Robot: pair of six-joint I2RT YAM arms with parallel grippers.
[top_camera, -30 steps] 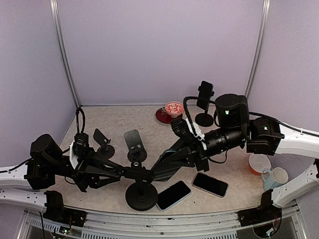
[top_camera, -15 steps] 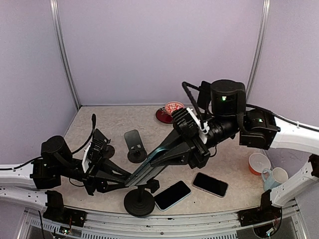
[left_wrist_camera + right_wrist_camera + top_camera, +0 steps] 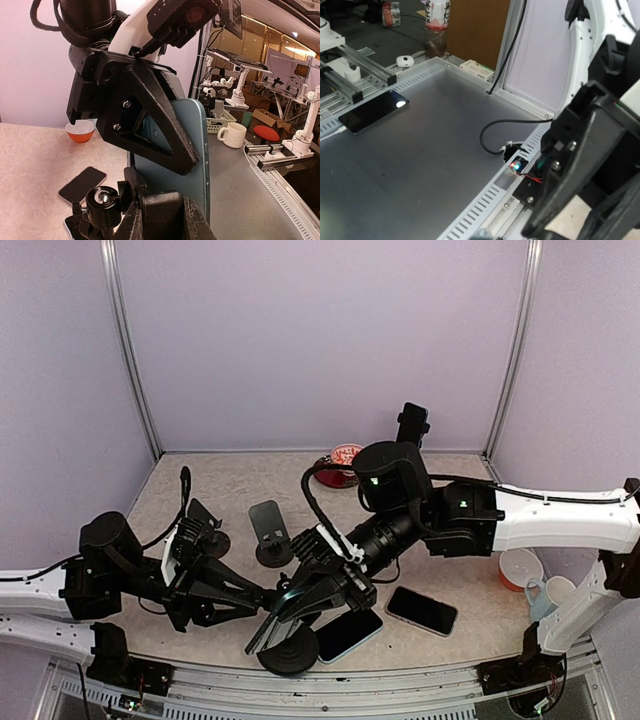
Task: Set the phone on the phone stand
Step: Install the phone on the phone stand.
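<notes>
The blue phone (image 3: 187,150) stands almost upright, pinched between the carbon fingers (image 3: 150,120) of my right gripper (image 3: 292,602), which is shut on it. The phone's lower end rests against the black clamp block (image 3: 161,212) of the phone stand. My left gripper (image 3: 160,222) is shut on that block, one finger on each side, beside the stand's ball joint (image 3: 102,199). From above, the phone (image 3: 270,628) shows edge-on, slanting over the stand's round base (image 3: 292,657), with my left gripper (image 3: 262,596) just left of it. In the right wrist view the phone is hidden.
Two other phones (image 3: 348,632) (image 3: 421,610) lie flat right of the stand. Two small stands (image 3: 270,535) (image 3: 205,525) sit mid-left. At the back stand a loaded stand (image 3: 411,428) and a red bowl (image 3: 340,455). An orange cup (image 3: 520,568) and a white mug (image 3: 556,592) sit right.
My right arm has swung left and toward the near edge, carrying the phone down from a low slant to a steep stance over the stand. The left gripper has kept its hold on the stand.
</notes>
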